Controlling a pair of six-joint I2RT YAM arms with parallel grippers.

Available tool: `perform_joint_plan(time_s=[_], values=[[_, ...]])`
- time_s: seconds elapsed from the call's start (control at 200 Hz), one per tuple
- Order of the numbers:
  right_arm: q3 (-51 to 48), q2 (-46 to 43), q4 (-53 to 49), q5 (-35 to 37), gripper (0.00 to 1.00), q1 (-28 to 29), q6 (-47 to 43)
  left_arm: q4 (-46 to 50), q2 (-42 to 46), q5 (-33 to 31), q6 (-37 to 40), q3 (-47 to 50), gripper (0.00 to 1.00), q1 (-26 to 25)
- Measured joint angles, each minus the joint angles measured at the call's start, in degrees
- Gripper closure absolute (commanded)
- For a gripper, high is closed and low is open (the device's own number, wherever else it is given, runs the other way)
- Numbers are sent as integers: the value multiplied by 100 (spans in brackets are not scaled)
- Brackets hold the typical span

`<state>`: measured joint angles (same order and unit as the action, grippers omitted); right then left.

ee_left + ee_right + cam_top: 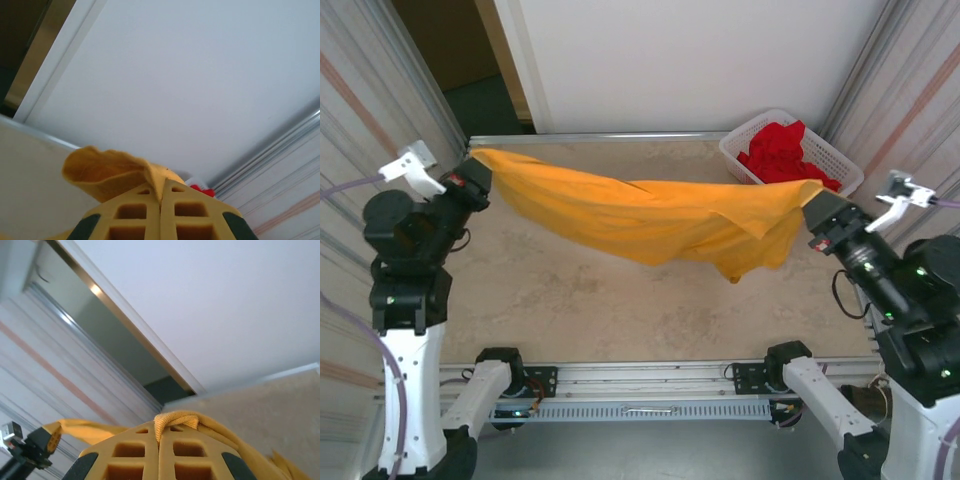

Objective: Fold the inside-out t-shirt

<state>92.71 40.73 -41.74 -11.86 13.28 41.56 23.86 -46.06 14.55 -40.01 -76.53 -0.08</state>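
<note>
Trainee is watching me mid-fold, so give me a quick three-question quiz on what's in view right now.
1. True or false: the t-shirt lies folded flat on the table.
2. Where does the white basket holding the red garment sit? A) far right corner B) near left corner C) table centre
3. What do the left tool and the right tool each grip?
Key: 1 false, it hangs stretched between the tools. 2 A. 3 Each is shut on one end of the t-shirt.
</note>
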Motion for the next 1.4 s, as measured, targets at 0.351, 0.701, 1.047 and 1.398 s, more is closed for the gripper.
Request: perform_joint_plan(time_s=[0.351, 0.701, 1.047, 1.398], values=[[730, 1064, 699, -70, 100, 0, -15, -33, -675, 85, -48, -907, 100, 0], [-632, 3523, 1609, 195, 100, -11, -372, -868, -3254, 42, 372, 977, 100, 42], [1967, 7495, 1733, 157, 42, -103, -651, -1403, -6365, 17, 787, -616, 51, 94], [960, 6629, 1558, 142, 35, 2, -710, -1663, -5991, 374, 680, -428, 28, 452]])
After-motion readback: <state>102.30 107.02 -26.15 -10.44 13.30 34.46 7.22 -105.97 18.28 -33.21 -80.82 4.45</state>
